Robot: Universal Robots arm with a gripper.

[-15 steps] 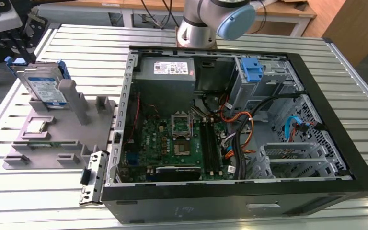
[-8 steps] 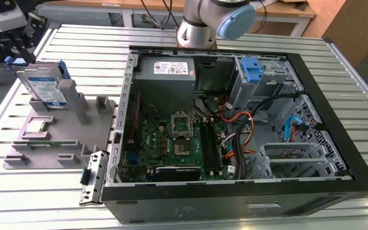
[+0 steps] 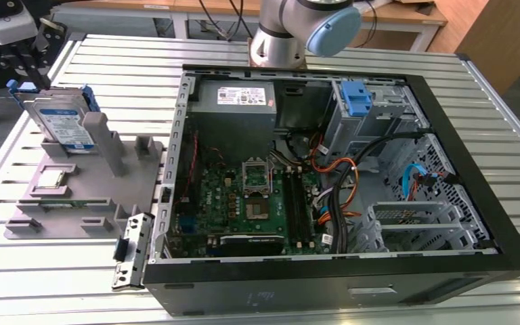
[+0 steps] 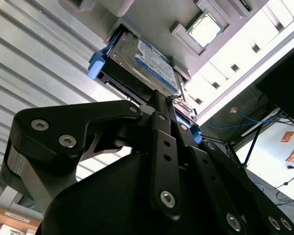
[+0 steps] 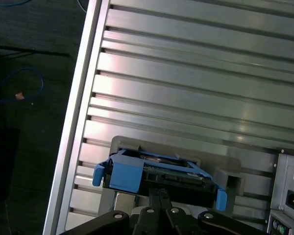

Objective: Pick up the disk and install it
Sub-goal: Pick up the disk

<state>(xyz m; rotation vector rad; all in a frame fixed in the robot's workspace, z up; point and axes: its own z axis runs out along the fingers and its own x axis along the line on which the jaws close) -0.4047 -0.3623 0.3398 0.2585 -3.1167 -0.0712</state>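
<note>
A: How is the claw (image 3: 30,78) (image 4: 161,99) (image 5: 159,192)?
B: Closed, tips together at the top edge of the disk (image 3: 64,122) (image 4: 147,61) (image 5: 125,174); whether it pinches anything, I cannot tell.
A: And the disk?
B: Upright in the grey fixture (image 3: 97,193), near the bench (image 3: 124,61) edge on the exterior view's left, beside the open computer case (image 3: 481,210).
A: The surroundings?
B: Ribbed aluminium bench; dark floor (image 5: 34,147) with a blue cable (image 5: 36,78).
</note>
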